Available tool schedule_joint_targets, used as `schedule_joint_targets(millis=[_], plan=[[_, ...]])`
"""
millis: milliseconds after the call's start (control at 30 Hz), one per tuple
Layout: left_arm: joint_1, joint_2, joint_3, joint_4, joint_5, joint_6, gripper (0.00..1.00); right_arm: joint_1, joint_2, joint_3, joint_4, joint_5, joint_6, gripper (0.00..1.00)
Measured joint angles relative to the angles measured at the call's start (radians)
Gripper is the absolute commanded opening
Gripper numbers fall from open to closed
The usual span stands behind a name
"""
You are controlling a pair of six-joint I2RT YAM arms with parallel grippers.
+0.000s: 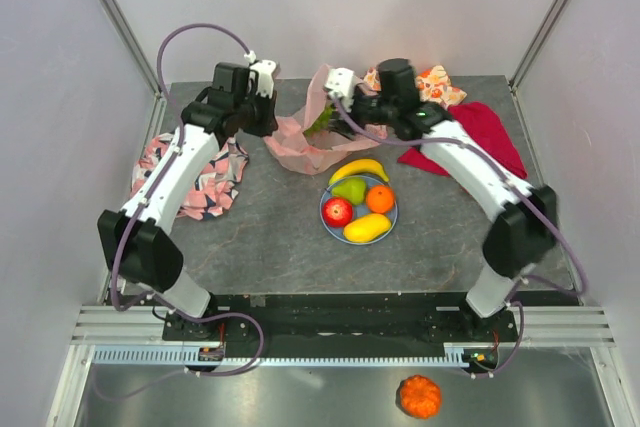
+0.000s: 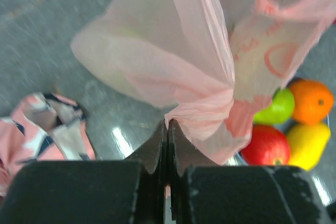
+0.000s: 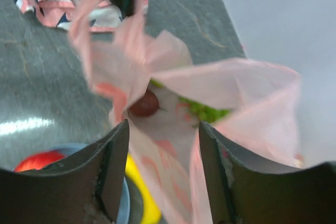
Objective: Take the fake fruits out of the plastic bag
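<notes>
Your left gripper (image 2: pixel 167 127) was pressed together on a pinched fold of the plastic bag (image 1: pixel 305 142), holding that edge up off the table (image 1: pixel 260 237). Your right gripper (image 3: pixel 163 129) stood with its jaws apart above the bag's mouth; loose pink film hung between the fingers (image 3: pixel 113 166), but no pinch on it could be confirmed. The bag sat at the back centre of the table, just behind the blue plate (image 1: pixel 331 232).

Inside the bag you had a dark fruit (image 3: pixel 144 104) and green grapes (image 3: pixel 206 112). A banana lay just behind the plate, and on the plate lay a green pear (image 1: pixel 350 190), a red apple (image 1: pixel 338 211), an orange (image 1: pixel 379 198) and a yellow fruit (image 1: pixel 367 228).

A pink-and-black cloth (image 1: pixel 205 182) lay under your left arm, and a red cloth (image 1: pixel 490 132) under your right.
</notes>
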State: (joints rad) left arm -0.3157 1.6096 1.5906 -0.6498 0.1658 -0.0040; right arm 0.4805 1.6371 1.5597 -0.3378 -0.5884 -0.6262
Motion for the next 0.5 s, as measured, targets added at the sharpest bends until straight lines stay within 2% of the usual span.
schedule_joint_targets(millis=[67, 233, 400, 500], plan=[[0.0, -0.04, -0.055, -0.008, 0.014, -0.001, 0.02, 0.039, 0.138, 0.084, 0.034, 0.029, 0.04, 0.5], [0.0, -0.117, -0.144, -0.009, 0.024, -0.004, 0.02, 0.075, 0.388, 0.23, 0.028, 0.139, 0.095, 0.47], [0.0, -0.171, -0.199, -0.007, 0.019, -0.003, 0.02, 0.076, 0.416, 0.218, -0.056, 0.247, 0.072, 0.46], [0.0, -0.212, -0.257, -0.007, 0.016, -0.003, 0.02, 0.072, 0.339, 0.106, -0.076, 0.293, 0.055, 0.46]])
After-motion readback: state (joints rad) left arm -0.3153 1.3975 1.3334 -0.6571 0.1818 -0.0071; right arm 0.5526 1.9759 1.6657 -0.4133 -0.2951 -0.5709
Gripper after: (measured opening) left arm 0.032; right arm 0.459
